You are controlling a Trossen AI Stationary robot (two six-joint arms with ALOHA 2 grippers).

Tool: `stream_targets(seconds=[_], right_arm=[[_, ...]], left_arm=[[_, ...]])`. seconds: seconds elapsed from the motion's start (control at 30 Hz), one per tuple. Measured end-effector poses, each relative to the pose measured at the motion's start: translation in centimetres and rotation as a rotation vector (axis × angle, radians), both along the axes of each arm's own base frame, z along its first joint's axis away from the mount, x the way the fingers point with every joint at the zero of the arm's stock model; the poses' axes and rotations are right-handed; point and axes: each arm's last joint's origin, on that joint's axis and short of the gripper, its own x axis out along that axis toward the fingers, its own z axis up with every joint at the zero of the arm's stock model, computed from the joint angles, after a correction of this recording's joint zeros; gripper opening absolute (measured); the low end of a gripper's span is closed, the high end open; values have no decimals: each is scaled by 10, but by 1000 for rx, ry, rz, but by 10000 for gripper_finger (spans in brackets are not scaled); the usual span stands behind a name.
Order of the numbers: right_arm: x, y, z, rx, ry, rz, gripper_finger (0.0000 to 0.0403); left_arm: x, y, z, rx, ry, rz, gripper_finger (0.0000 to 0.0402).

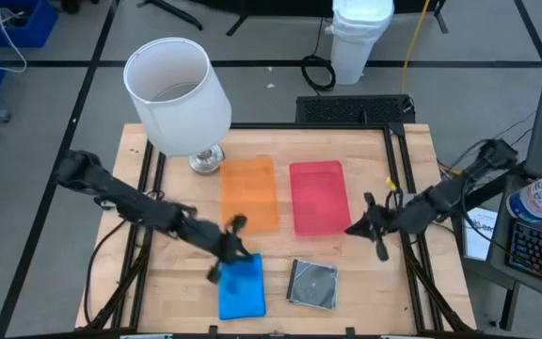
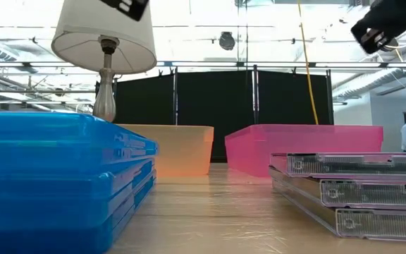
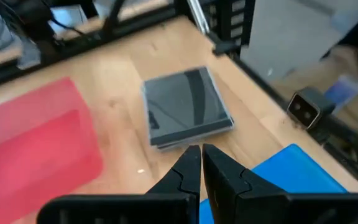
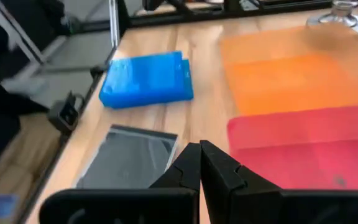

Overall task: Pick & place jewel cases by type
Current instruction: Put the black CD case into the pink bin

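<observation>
Two stacks waiting, both tools empty

Worktop [image 1: 365,282] is carrying orange tray [image 1: 249,193], red tray [image 1: 317,196], blue cases [image 1: 241,287], clear cases [image 1: 311,282]. Left tool [image 1: 226,256] is hovering nearly closed beside the blue stack; right tool [image 1: 370,229] is shut. Next: widening, descending, gripping.

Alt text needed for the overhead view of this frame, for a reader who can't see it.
Seen from above, the left gripper, shut and empty, hovers by a stack of blue jewel cases; a clear stack lies beside it. Behind sit an orange tray and a red tray, a lamp, and the shut right gripper.
</observation>
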Motion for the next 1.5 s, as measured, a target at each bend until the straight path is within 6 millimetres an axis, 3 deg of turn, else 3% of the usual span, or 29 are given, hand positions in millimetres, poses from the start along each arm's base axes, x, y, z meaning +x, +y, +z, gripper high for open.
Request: stream_targets(seconds=[0.1, 0.3, 0.6, 0.9, 1.03, 1.3, 1.5], right_arm=[[4, 23, 7, -41, 29, 36, 0], [1, 57, -13, -92, 163, 117, 0], [-15, 62, -36, -30, 313, -69, 0], [-17, 60, -48, -28, 357, -80, 0], [-18, 60, -48, -19, 363, -77, 0], [-18, 61, -48, -6, 362, -81, 0], [-18, 61, -48, -21, 360, -70, 0]], left_arm=[[21, -23, -10, 45, 54, 8, 26], [65, -66, -35, 124, 183, -12, 26], [124, -106, -43, 85, 303, -85, 26], [136, -100, -49, 146, 457, -11, 26], [138, -90, -64, 187, 519, 67, 26], [149, -73, -83, 219, 548, 170, 26], [153, -63, -84, 223, 557, 184, 26]])
